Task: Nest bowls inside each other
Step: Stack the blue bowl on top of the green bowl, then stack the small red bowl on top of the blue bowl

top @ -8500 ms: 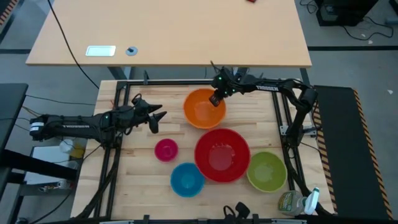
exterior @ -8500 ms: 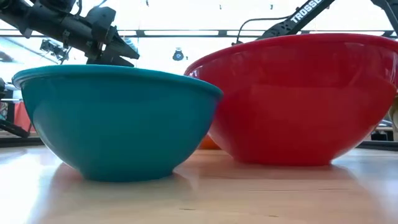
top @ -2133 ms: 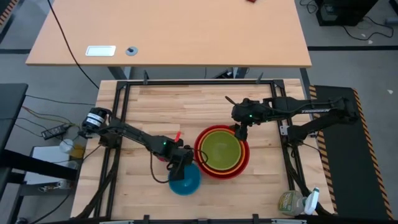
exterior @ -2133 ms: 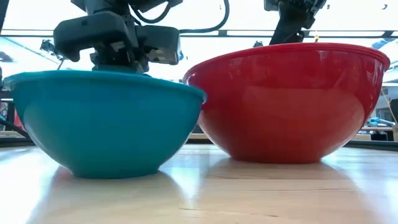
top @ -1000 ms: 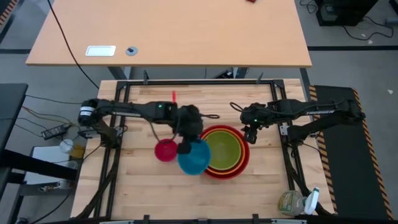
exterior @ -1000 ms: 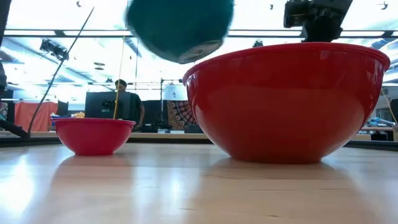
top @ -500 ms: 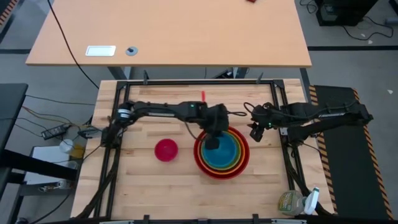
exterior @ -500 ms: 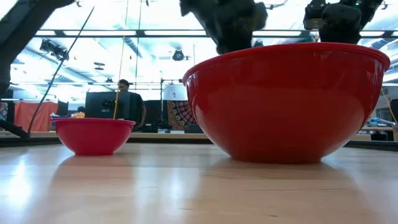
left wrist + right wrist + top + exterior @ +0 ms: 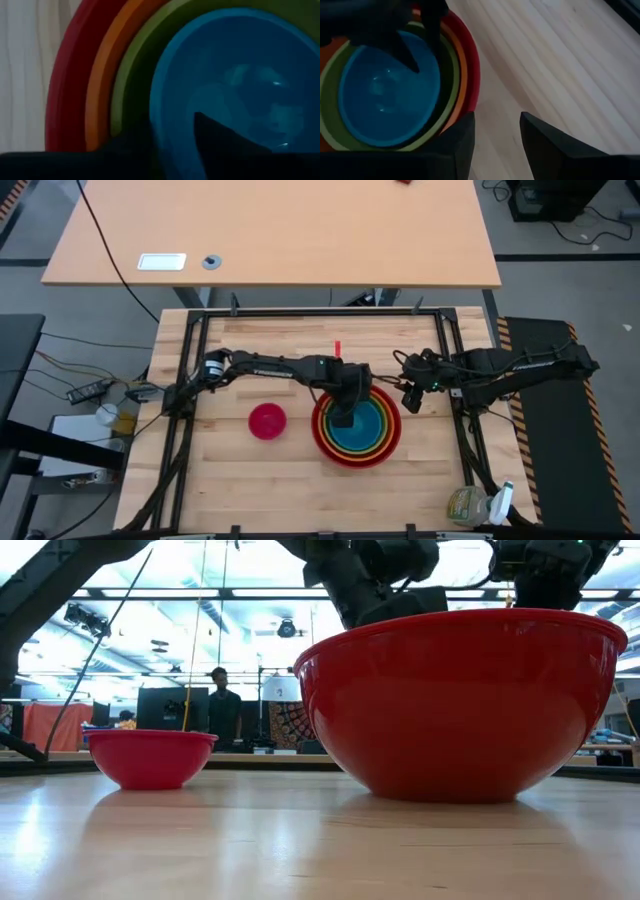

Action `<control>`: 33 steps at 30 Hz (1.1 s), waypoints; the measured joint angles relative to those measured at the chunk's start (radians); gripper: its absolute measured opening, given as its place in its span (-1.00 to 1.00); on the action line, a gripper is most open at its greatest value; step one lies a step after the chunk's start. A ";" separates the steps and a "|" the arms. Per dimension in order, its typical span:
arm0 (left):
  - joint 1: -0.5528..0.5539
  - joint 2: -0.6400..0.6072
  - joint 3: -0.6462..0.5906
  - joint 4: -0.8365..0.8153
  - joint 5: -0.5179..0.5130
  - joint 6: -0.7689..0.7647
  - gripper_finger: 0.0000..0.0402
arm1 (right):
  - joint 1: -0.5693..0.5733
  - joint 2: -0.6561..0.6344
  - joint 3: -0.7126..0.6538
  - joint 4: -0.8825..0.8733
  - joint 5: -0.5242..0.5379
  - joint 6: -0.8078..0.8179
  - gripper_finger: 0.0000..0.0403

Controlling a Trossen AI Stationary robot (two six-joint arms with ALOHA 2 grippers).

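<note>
The red bowl [image 9: 392, 452] stands right of the table's middle with the orange [image 9: 97, 95], green [image 9: 125, 85] and blue bowl [image 9: 365, 430] nested in it. My left gripper [image 9: 343, 418] is open and reaches down over the stack's left side. One finger [image 9: 220, 147] is inside the blue bowl and the other [image 9: 132, 147] is outside its rim. A small pink bowl [image 9: 267, 421] rests on its base to the left. My right gripper [image 9: 497, 145] hangs open and holds nothing, just right of the red bowl. My left gripper comes slanting down from the table's left, astride the blue bowl's left rim [image 9: 153, 120]. I cannot tell whether either finger touches the rim. The blue bowl sits level in the green bowl.
A black frame [image 9: 300, 313] runs round the tabletop. A spray bottle [image 9: 470, 505] lies at the near right corner. Bare wood shows left of and in front of the pink bowl. A person [image 9: 222, 705] stands in the room behind.
My left gripper has carried the blue bowl, lifted and tilted, toward the table's right edge and down into the green bowl, where it now sits level. My right gripper has drawn a little toward the right edge, away from the stack.
</note>
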 joint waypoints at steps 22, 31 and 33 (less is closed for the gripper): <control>-0.050 -0.642 -0.637 0.096 -0.055 -0.072 0.01 | 0.049 -0.018 0.000 0.013 0.047 0.036 -0.18; -0.023 -0.858 -0.997 0.099 -0.053 -0.164 -0.05 | 0.059 -0.018 0.000 0.014 0.024 0.039 -0.18; -0.008 -0.854 -1.057 0.110 -0.056 -0.174 -0.07 | 0.059 -0.017 0.000 0.016 0.024 0.038 -0.18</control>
